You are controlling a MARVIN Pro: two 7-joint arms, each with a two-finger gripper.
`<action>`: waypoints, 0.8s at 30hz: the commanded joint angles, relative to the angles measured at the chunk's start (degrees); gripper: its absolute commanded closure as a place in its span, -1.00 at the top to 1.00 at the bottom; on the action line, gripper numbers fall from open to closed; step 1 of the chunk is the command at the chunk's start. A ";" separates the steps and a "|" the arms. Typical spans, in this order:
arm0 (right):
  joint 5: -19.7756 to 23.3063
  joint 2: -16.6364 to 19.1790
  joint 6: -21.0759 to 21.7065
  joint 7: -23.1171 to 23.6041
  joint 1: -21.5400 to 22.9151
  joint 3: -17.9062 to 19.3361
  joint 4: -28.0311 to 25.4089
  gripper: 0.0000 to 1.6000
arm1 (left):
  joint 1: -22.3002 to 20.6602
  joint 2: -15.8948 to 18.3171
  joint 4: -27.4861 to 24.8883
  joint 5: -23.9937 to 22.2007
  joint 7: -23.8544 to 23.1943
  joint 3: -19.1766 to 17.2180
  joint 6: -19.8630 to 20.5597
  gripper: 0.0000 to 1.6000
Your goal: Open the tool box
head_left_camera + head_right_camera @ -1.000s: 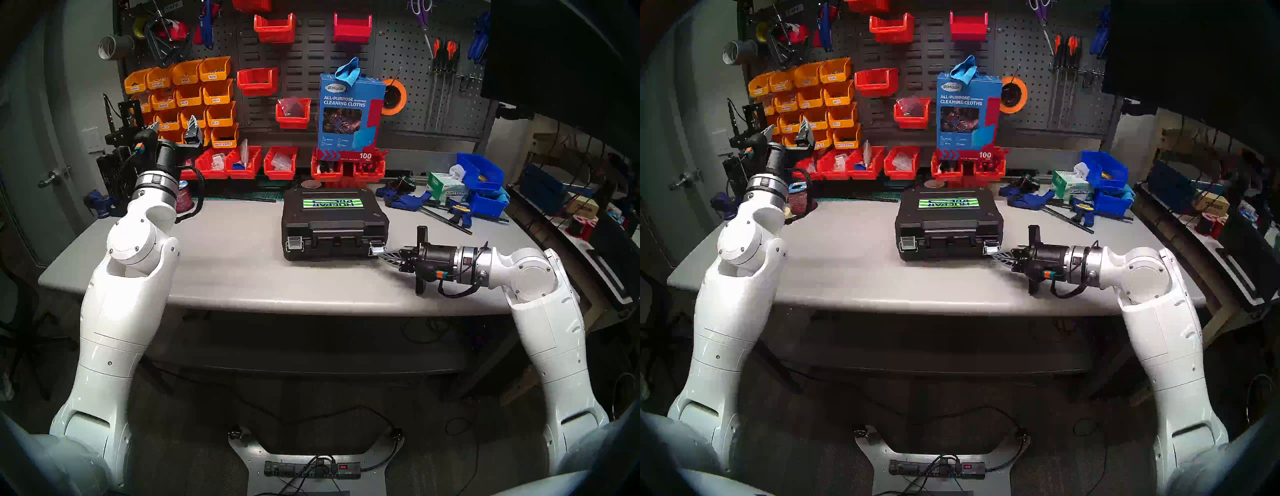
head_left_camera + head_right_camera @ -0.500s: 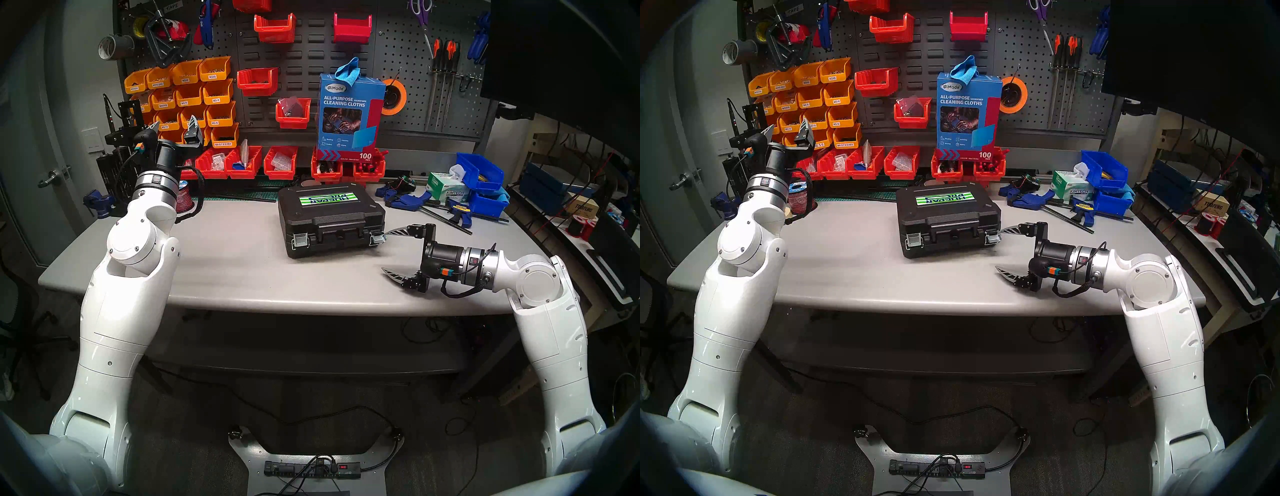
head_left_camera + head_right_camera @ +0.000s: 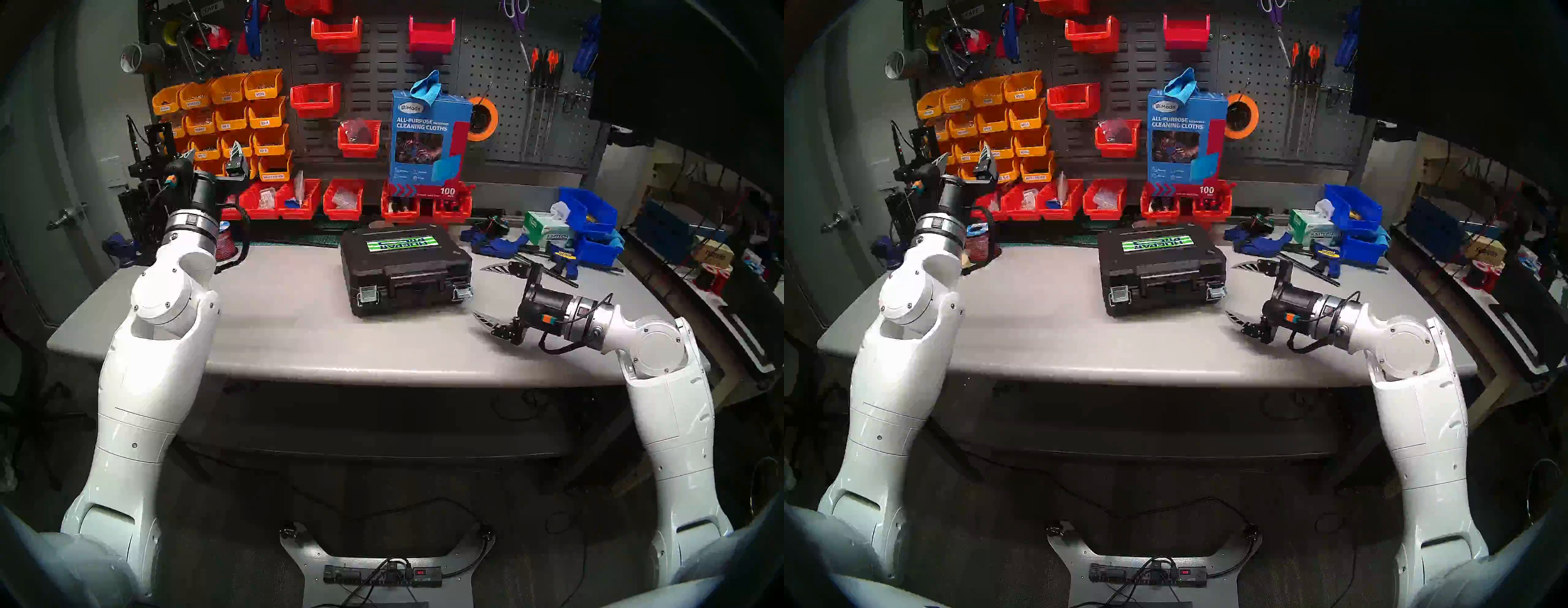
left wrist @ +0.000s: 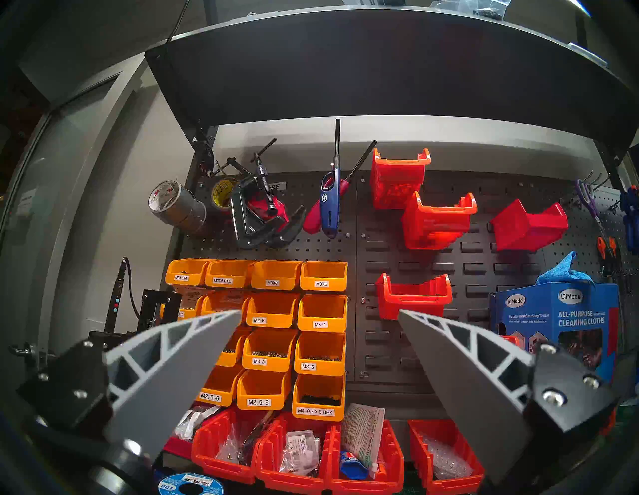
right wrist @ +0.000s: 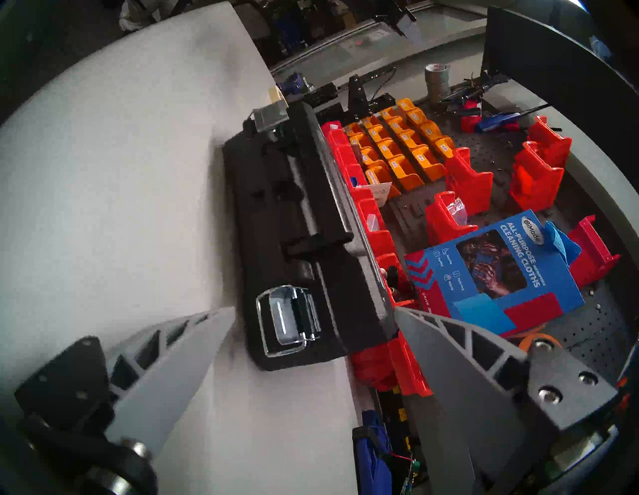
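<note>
The black tool box (image 3: 405, 267) lies on the grey table (image 3: 275, 335) with its lid down and its green-and-white label facing up. Its two silver latches, left (image 3: 368, 294) and right (image 3: 462, 293), stick out from the front wall. My right gripper (image 3: 480, 292) hangs open just right of the box's right front corner, touching nothing. In the right wrist view the near latch (image 5: 287, 319) sits between the spread fingers of that gripper (image 5: 314, 310), a short way ahead of them. My left gripper (image 3: 213, 150) is raised at the far left, open and empty, facing the orange bins (image 4: 273, 311).
Blue bar clamps (image 3: 500, 246), a Kimtech tissue box (image 3: 547, 231) and blue bins (image 3: 589, 216) crowd the table's back right, close behind my right gripper. Red bins (image 3: 343, 199) and a blue cleaning-cloths box (image 3: 428, 140) stand behind the tool box. A red wire spool (image 3: 225, 248) sits back left.
My right gripper was shut at the right latch, then opened wide and drew back to the right, tilting. The tool box twisted slightly and the latch now stands out. The left arm stayed still.
</note>
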 commanded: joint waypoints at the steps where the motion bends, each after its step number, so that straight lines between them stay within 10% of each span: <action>1: -3.07 -4.94 2.66 -5.69 0.76 0.87 -0.39 1.00 | -0.62 -0.12 -0.49 -0.06 0.08 -0.06 -0.10 1.00; 24: -9.63 -6.22 3.35 -15.06 6.26 6.12 5.00 1.00 | 2.07 0.46 -2.36 -0.32 0.39 0.17 1.23 1.00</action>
